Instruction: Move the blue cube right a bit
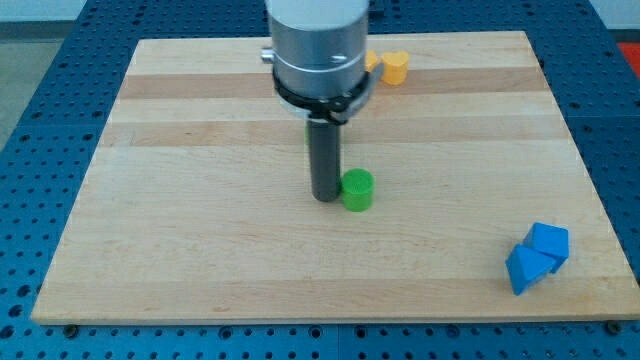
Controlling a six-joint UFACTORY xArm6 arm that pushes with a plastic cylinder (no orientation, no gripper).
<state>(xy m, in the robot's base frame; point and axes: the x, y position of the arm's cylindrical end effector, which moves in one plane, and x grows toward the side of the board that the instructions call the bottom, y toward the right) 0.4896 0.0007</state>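
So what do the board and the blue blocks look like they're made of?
Board: apparently wood, with visible grain and joined planks under a dull sheen. Blue blocks: solid, uniformly coloured, matte, probably plastic or painted wood; the look doesn't settle which.

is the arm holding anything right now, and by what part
Nothing is held. My tip sits beside the green cylinder, on the view's left of it.
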